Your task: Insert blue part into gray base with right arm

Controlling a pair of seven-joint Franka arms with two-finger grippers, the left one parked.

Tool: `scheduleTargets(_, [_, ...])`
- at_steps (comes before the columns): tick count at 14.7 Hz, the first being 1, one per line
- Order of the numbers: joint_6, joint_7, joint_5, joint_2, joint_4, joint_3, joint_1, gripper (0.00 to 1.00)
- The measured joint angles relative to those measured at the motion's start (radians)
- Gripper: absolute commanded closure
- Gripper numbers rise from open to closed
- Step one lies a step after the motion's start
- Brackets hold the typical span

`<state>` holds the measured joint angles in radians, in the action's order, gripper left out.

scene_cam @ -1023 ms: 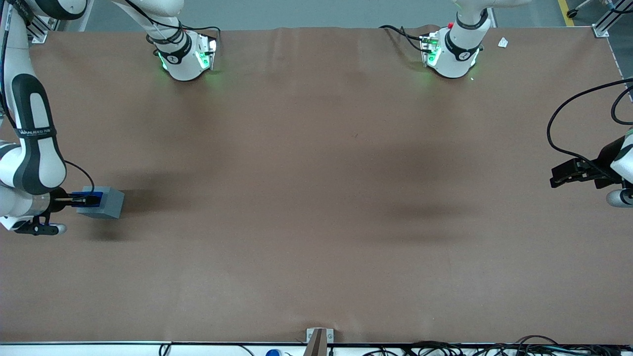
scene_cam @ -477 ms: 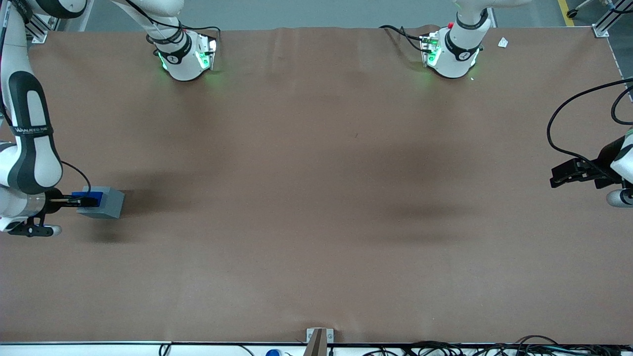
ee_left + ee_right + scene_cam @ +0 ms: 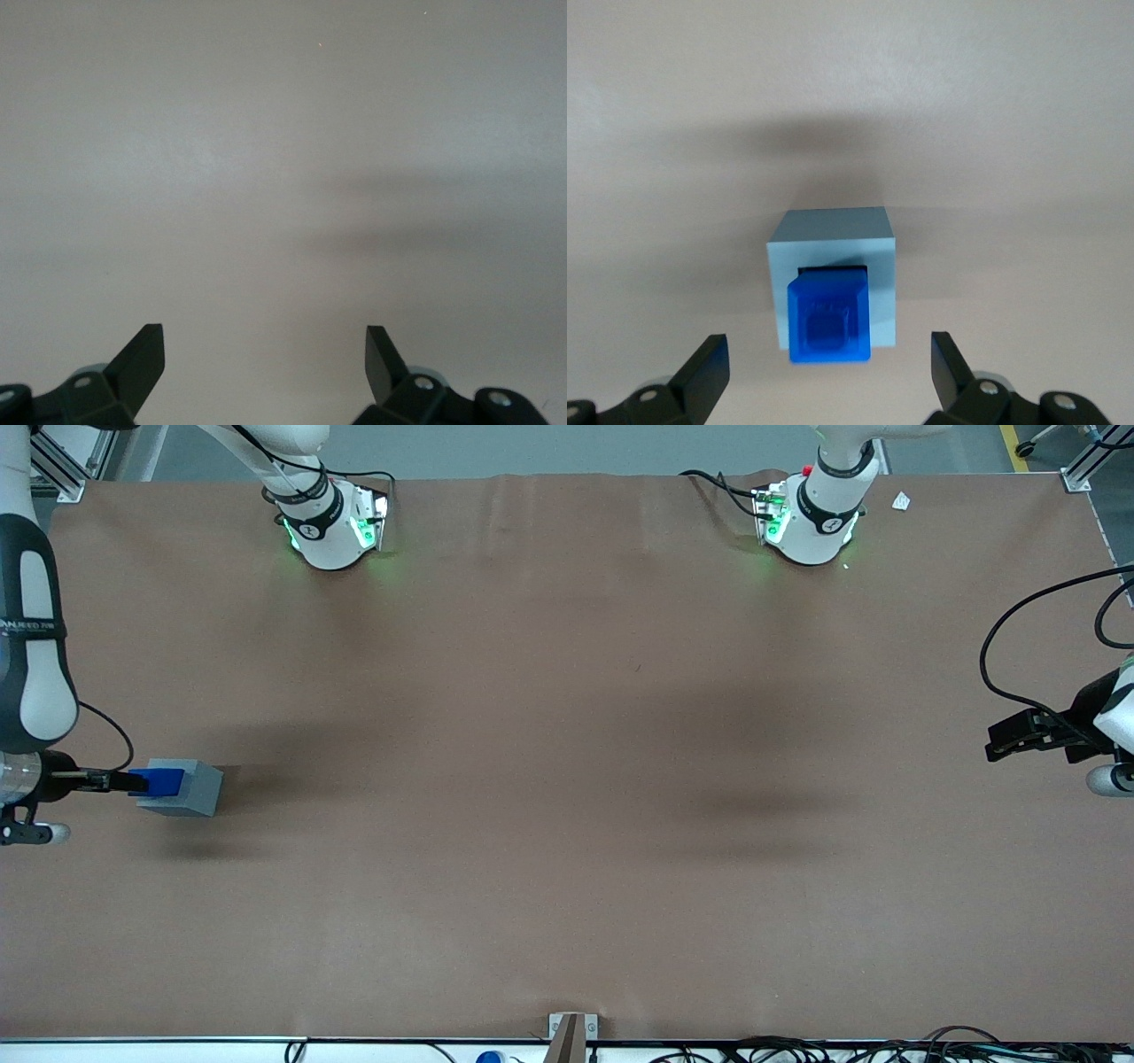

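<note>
Plastic is what both pieces appear to be made of, so I am judging the blue part (image 3: 829, 318) as light, stiff and rather smooth-faced, best pinched across two flat opposite sides instead of over its raised nub. It is sitting in the socket of the gray base (image 3: 833, 237), standing proud of the top face and looking slightly tilted, so whether it is fully seated I cannot tell. The gray base (image 3: 182, 787) is resting on the brown table (image 3: 567, 779) toward the working arm's end. The gripper (image 3: 829, 376) is hanging above the two pieces with its fingers spread wide apart, gripping nothing. A gentle downward press would probably finish any remaining seating; a sideways nudge could slide the light base.
</note>
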<state>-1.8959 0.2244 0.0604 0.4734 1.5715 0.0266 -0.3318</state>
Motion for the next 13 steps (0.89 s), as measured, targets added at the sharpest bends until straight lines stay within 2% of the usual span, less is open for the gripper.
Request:
scheduleTargets(3, [0.046,0.000,0.000,-0.087,-0.021,0.011,0.019,0.00])
scheduleTargets(6, [0.199,-0.028,-0.002,-0.175,-0.093,0.018,0.077,0.00])
scheduleTargets(8, [0.284,-0.077,-0.028,-0.221,-0.135,0.023,0.099,0.00])
scheduleTargets(13, [0.317,-0.098,-0.056,-0.314,-0.152,0.028,0.136,0.00])
